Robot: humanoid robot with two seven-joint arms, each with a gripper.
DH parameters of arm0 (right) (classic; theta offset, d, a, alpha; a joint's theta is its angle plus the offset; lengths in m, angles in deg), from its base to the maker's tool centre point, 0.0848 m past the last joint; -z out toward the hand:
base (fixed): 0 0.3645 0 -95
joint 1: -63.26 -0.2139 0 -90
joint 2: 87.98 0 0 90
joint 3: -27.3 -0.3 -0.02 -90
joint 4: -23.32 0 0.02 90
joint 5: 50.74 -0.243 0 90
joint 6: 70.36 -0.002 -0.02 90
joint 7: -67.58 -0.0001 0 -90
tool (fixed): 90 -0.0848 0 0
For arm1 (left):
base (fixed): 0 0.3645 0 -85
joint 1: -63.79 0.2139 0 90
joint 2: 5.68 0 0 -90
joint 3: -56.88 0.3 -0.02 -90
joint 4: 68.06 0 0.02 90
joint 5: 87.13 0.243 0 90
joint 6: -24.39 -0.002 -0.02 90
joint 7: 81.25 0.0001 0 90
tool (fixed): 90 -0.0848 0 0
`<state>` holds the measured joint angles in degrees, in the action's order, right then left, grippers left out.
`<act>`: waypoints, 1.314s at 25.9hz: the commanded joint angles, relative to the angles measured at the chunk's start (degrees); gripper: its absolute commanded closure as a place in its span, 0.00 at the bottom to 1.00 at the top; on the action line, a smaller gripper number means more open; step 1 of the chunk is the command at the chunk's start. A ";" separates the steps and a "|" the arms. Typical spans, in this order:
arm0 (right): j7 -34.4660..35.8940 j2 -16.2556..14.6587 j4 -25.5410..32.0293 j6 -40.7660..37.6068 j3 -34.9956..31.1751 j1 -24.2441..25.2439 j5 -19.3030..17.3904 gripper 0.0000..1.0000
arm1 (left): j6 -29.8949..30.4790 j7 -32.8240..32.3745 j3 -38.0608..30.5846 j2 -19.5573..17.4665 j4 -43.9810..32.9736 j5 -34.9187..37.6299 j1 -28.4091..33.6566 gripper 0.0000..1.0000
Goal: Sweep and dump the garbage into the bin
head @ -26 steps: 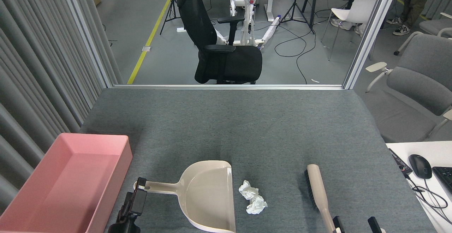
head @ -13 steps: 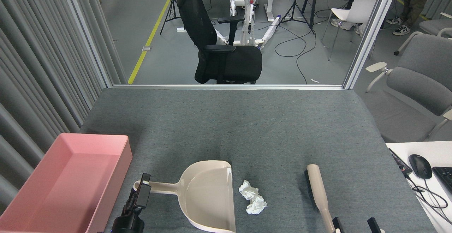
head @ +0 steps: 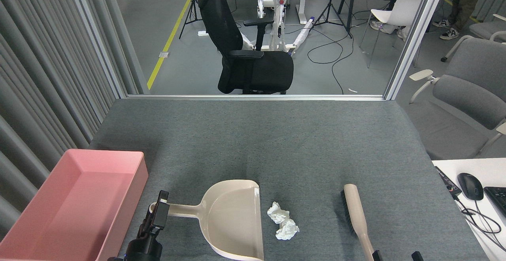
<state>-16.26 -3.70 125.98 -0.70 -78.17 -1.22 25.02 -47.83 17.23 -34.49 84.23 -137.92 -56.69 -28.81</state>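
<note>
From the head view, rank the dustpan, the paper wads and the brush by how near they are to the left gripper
1. Dustpan: its handle end is at the left gripper.
2. Paper wads: just right of the pan's mouth.
3. Brush: farthest, on the right.

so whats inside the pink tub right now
Nothing visible: the shallow rectangular pink plastic tub shows a bare flat bottom. Both crumpled white tissue wads lie on the grey felt table, beside the beige plastic dustpan. The tub's nearest end runs out of frame.
</note>
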 commanded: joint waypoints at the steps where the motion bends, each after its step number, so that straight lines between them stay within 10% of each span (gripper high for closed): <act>1: -0.01 0.01 0.00 0.04 0.00 0.06 0.00 0.01 | 0.41 0.04 0.06 0.00 -0.19 0.23 0.06 0.26; 15: -0.01 -0.08 0.00 -0.05 0.00 0.15 0.00 0.01 | 1.64 1.27 0.58 0.00 0.34 1.29 -0.03 0.50; 23: -0.01 -0.26 0.00 -0.05 0.00 0.59 0.00 0.01 | 2.70 1.27 0.58 -0.17 -0.19 2.43 0.23 0.83; 34: -0.10 -0.26 0.00 0.92 0.70 1.03 0.09 0.01 | 2.70 1.27 0.58 0.00 -0.19 3.14 0.24 0.87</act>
<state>-16.29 -3.86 125.98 -0.24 -77.78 -0.41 25.04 -45.09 18.70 -33.92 84.13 -138.10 -53.58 -28.50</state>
